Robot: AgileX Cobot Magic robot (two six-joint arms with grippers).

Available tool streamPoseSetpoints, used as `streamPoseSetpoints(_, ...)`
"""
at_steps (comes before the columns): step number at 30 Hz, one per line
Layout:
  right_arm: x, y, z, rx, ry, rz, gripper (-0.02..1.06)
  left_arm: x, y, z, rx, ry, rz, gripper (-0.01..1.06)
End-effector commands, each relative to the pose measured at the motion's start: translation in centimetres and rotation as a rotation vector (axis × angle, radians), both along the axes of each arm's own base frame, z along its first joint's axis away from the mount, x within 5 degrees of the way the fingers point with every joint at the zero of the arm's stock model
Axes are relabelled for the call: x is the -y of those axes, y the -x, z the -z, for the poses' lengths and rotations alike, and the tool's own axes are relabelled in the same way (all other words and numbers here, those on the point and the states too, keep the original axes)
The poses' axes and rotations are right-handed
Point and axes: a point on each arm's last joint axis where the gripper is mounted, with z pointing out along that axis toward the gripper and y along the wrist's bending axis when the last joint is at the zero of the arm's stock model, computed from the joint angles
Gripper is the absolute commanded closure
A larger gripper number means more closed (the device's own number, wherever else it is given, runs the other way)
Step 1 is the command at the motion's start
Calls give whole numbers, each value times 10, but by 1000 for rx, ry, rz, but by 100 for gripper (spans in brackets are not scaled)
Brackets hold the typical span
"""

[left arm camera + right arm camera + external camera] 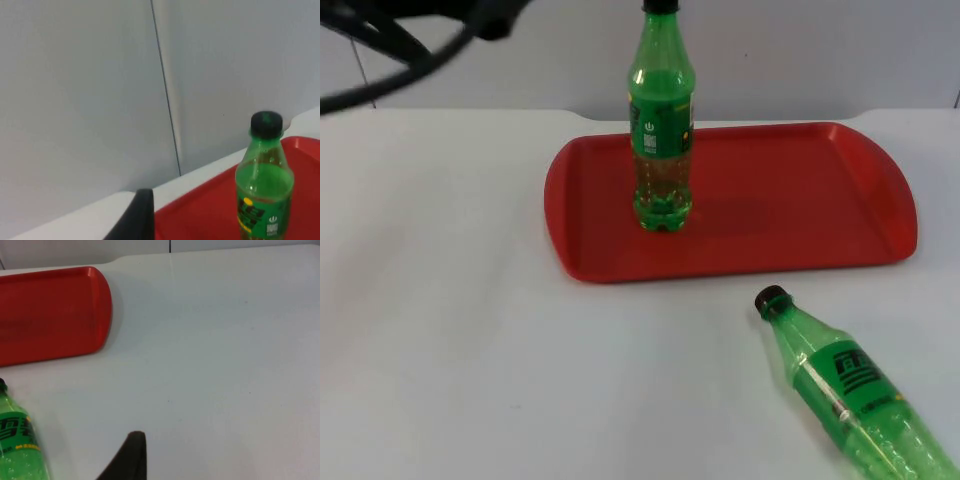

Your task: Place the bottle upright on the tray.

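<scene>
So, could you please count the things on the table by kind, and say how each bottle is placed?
Green bottles: 2, the standing bottle upright on the tray, the lying bottle on its side on the white table, in front of the tray.
Red tray: 1.
Total: 3 things.

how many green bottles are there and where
2. One green bottle stands upright on the red tray, toward its left part. The other bottle lies on its side on the white table, in front of the tray's right end.
</scene>
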Motion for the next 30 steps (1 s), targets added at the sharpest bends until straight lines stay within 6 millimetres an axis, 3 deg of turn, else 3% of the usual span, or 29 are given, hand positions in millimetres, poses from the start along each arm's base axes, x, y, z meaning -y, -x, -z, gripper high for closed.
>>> streamPoseSetpoints(1,0,0,0,7,3,2,0,-6,13,-11,-3,7,-8,1)
streamPoseSetpoints(11,0,0,0,7,3,2,0,-27,61,-44,-24,-9,-18,1)
streamPoseSetpoints(30,0,0,0,7,3,2,0,-58,131,-56,-160,-55,-40,1)
